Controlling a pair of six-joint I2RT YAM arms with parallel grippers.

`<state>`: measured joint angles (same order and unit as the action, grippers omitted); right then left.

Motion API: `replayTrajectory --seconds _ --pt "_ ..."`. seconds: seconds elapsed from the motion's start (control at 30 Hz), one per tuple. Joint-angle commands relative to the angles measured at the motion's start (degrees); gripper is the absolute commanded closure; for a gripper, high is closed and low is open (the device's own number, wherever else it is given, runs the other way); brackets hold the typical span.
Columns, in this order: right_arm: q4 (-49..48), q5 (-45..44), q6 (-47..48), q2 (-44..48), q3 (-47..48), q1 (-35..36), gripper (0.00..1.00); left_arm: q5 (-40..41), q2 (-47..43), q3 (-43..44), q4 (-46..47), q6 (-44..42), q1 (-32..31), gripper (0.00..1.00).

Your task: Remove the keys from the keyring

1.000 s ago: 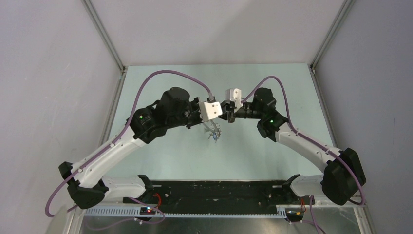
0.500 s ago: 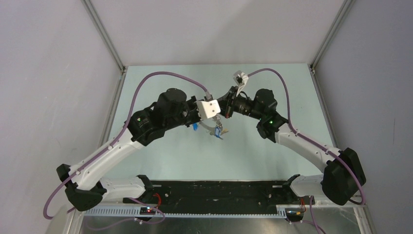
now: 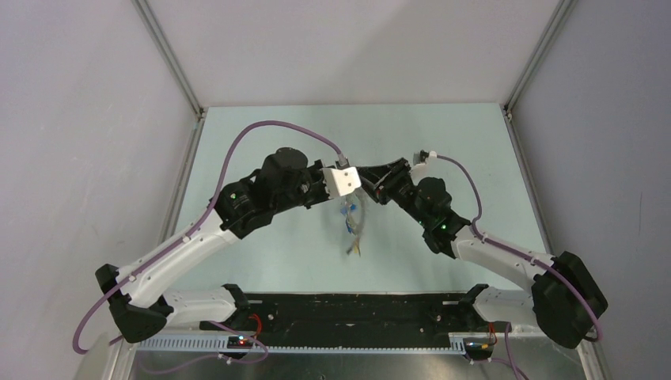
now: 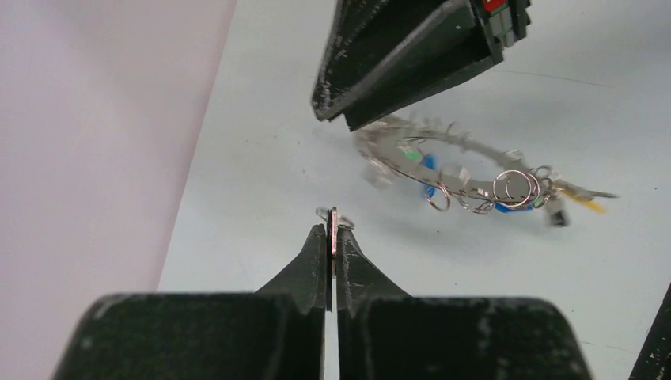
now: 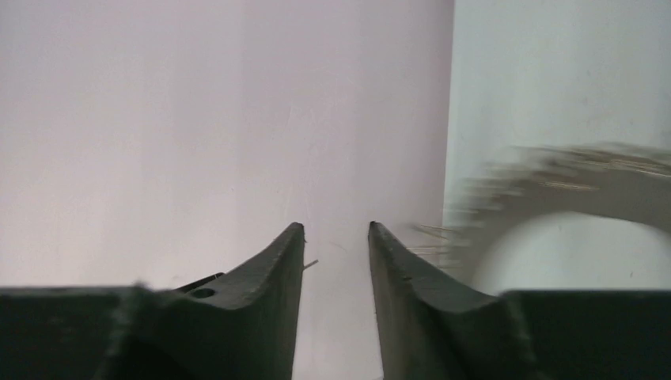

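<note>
My left gripper (image 4: 332, 229) is shut on one thin silver key (image 4: 333, 220), seen edge-on with a small split ring at its top. In the top view the left gripper (image 3: 352, 195) is at mid-table. My right gripper (image 5: 336, 229) is open and empty. It faces the left gripper in the top view (image 3: 366, 188), and its fingers (image 4: 396, 63) hang above the bunch. The keyring (image 4: 475, 162) with several blue, green and yellow keys (image 4: 506, 207) is motion-blurred below the right gripper. No jaw holds it. It also shows in the top view (image 3: 353, 231) and as a blurred arc in the right wrist view (image 5: 570, 178).
The pale green table top (image 3: 261, 150) is fenced by grey walls with metal frame posts (image 3: 170, 59). Purple cables (image 3: 261, 127) loop over both arms. A black rail (image 3: 356, 310) runs along the near edge between the arm bases.
My right wrist has rolled and its jaws have let the keyring go. The bunch has dropped from between the grippers toward the near side. My left gripper stays shut on its key.
</note>
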<state>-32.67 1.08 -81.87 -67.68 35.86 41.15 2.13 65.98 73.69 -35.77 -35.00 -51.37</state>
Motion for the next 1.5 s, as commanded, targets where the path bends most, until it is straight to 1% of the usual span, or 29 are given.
replayTrajectory --seconds 0.0,0.03,0.07,0.1,0.2,0.27,0.37,0.4,0.5,0.53,0.6,0.63,0.67,0.7,0.77,0.8,0.9,0.93,0.97,1.0,1.03,1.07,1.1,1.13,1.2,1.23,1.3,1.4,1.47 --pt "-9.19 3.37 5.83 0.78 3.35 -2.65 0.54 -1.61 -1.21 0.27 3.2 -0.32 -0.03 1.0" --pt "-8.13 4.31 8.69 1.27 3.87 -3.71 0.53 -1.65 -1.38 0.35 3.37 -0.22 0.05 1.0" --pt "-5.97 5.63 13.17 2.36 3.91 -4.23 0.56 -2.38 -1.73 0.29 3.44 -0.14 0.31 1.0" --pt "-4.88 6.23 14.91 2.85 3.79 -5.44 0.62 -2.87 -1.82 0.2 3.67 0.07 0.49 1.0" --pt "-3.02 9.24 23.61 4.63 3.74 -9.24 0.66 -3.68 -1.45 -0.14 4.2 0.86 1.57 1.0" --pt "-0.05 11.39 29.32 6.09 4.02 -11.69 0.63 -4.24 -0.54 0.03 4.76 2.95 3.15 1.0" --pt "10.55 9.55 41.0 8.95 4.88 -13.22 0.56 -6.05 0.75 1.22 5.63 10.27 6.68 1.0" --pt "12.6 8.63 43.28 10.66 4.98 -13.38 0.54 -8.25 1.46 1.34 6.02 11.91 8.47 1.0" --pt "22.58 1.15 49.59 14.82 5.13 -14.01 0.51 -12.28 3.65 1.78 6.36 16.88 10.03 1.0" --pt "24.28 0.03 50.48 15.67 5.28 -14.56 0.48 -12.92 5.42 1.97 6.46 17.55 10.17 1.0" --pt "30.54 -6.13 52.99 18.37 5.69 -15.14 0.46 -15.15 9.47 4.24 7.07 22.48 10.18 1.0" --pt "32.35 -10.1 54.3 20.06 5.88 -15.18 0.45 -16.85 13.33 5.31 7.31 24.39 10.14 1.0" --pt "35.42 -12.36 54.77 20.84 6.39 -15.27 0.46 -17.71 15.56 8.33 7.85 28.97 10.15 1.0" --pt "36.81 -16.73 55.45 22.33 6.67 -15.38 0.47 -19.54 20.92 10.12 8.01 31.15 10.09 1.0" --pt "40.85 -22.89 55.56 24.23 8.31 -15.41 0.49 -21.59 29.55 16.6 8.46 38.89 10.13 1.0" --pt "43.74 -26.6 55.21 24.82 8.81 -15.4 0.5 -22.19 32.76 21.7 9.08 43.58 10.14 1.0" --pt "47.6 -30.57 55.64 27.62 10.47 -15.55 0.52 -25.7 48.89 33.79 10.48 50.28 10.18 1.0" --pt "48.81 -31.55 55.53 29.12 10.6 -15.56 0.52 -25.76 52.06 40.98 11.01 53.02 10.17 1.0" --pt "49.31 -31.78 55.43 29.99 10.69 -15.57 0.54 -25.76 58.76 44.69 11.32 54.38 10.27 1.0" --pt "50.1 -32.25 54.93 31.71 10.71 -15.57 0.54 -25.77 61.87 52.56 11.46 57.21 10.43 1.0" --pt "50.52 -32.53 54.64 32.47 10.72 -15.57 0.54 -25.68 68.31 56.41 11.87 58.59 10.68 1.0" --pt "51.13 -32.67 54.19 33.96 10.72 -15.61 0.55 -25.44 71.48 63.97 12.26 61.99 10.9 1.0" --pt "51.34 -32.61 54.05 34.56 10.73 -15.58 0.55 -25.21 76.54 66.77 14.34 64.01 11.53 1.0" --pt "51.84 -32.41 53.73 35.76 10.73 -15.57 0.54 -24.38 78.54 69.77 16.18 68.05 11.85 1.0" --pt "52.31 -32.25 52.84 37.25 10.74 -15.59 0.54 -21.96 81.95 67.93 25.52 74.7 12.76 1.0" --pt "52.41 -32.27 52.67 37.65 10.68 -15.55 0.54 -21.01 83.2 66.33 33.25 79.03 13.2 1.0" --pt "52.11 -32.47 52.53 38.95 10.8 -15.63 0.54 -18.11 85.99 64.93 39.5 83.73 13.62 1.0" --pt "51.66 -33.18 52.92 40.9 10.81 -15.62 0.54 -14.1 92.21 70.98 41.4 87.73 13.75 0.97" --pt "51.32 -33.43 53.43 41.66 10.86 -15.63 0.54 -11.9 93.53 71.35 43.36 90.55 13.68 0.87"
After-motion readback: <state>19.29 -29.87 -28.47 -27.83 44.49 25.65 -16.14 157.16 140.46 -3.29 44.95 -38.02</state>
